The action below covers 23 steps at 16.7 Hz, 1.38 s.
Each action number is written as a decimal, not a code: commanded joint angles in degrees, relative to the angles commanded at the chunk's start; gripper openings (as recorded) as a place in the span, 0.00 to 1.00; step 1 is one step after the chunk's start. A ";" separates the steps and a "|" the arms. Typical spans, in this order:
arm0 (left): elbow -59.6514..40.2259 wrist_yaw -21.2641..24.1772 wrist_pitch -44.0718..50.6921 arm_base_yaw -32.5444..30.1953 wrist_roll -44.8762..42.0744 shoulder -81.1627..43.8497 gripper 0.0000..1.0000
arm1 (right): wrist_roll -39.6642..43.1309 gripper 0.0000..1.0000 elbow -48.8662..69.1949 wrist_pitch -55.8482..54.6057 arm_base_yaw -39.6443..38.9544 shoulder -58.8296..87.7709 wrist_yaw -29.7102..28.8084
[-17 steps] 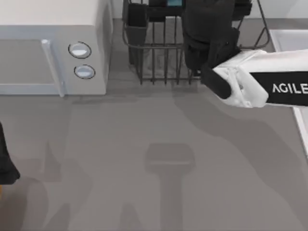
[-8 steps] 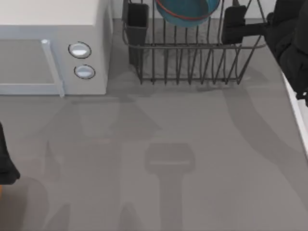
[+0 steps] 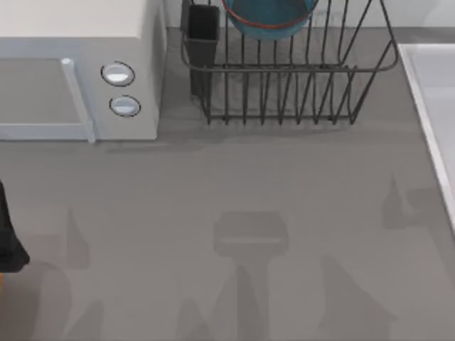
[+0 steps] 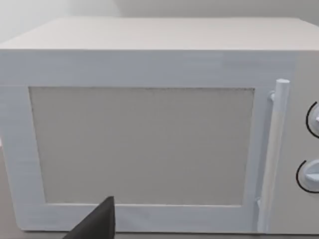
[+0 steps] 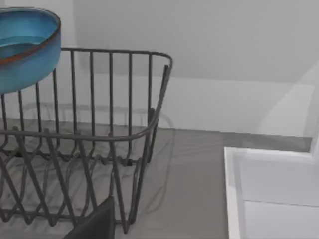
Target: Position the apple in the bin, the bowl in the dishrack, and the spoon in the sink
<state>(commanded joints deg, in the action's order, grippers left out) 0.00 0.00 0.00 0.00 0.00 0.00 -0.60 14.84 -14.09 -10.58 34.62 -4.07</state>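
Bowl (image 3: 269,15) rests inside the dishrack (image 3: 284,92); fingers' state cannot be told.

Ahead of left jaws: microwave (image 4: 149,134), blocking. Ahead of right jaws: dishrack (image 5: 79,149) holding bowl (image 5: 25,45); beside it, bare table (image 5: 194,174), then sink (image 5: 269,199) rim.

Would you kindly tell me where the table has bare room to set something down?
The grey table is bare in front of the microwave and dishrack, across to the sink rim. The back row is crowded; the bowl sits in the dishrack.
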 joint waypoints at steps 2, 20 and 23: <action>0.00 0.00 0.00 0.00 0.00 0.00 1.00 | 0.34 1.00 -5.74 4.42 3.26 -11.51 2.02; 0.00 0.00 0.00 0.00 0.00 0.00 1.00 | 6.32 1.00 -9.40 17.12 11.94 -30.31 4.17; 0.00 0.00 0.00 0.00 0.00 0.00 1.00 | 16.92 1.00 -2.87 23.77 13.83 -21.81 4.73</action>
<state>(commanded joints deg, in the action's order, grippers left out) 0.00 0.00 0.00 0.00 0.00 0.00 16.32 11.96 9.68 3.25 12.81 0.66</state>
